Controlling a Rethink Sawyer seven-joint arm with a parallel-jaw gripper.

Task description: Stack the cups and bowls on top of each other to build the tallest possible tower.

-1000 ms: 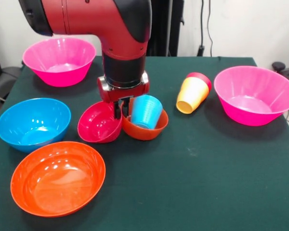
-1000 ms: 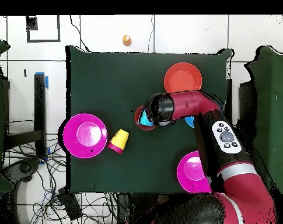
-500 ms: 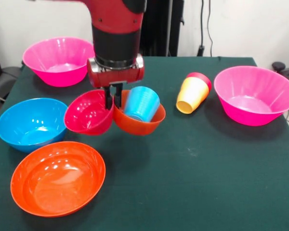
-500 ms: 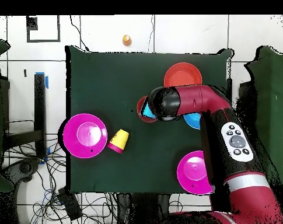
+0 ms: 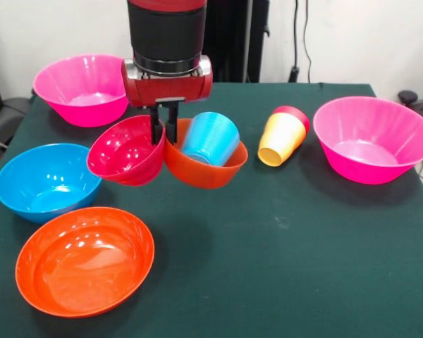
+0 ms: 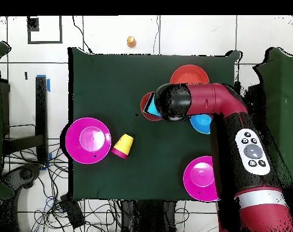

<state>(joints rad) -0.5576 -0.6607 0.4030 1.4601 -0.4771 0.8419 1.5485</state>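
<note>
Lifted bowls (image 5: 197, 165); overhead arm (image 6: 200, 103) hides hand (image 5: 163, 134).

Background. A dark green table (image 6: 112, 78) stands on a floor (image 6: 191, 36) of pale tiles with dark joints. A black square outline (image 6: 45, 30) is taped on the floor beyond 1 corner, a small orange object (image 6: 131, 41) sits near the table's edge, and a short blue strip (image 6: 49, 83) lies beside the table. Tangled black cables (image 6: 40, 181) spread across the floor. Behind the table, a white wall (image 5: 338, 35) carries 2 hanging black cords (image 5: 296, 35) and a dark upright column (image 5: 236, 39).
</note>
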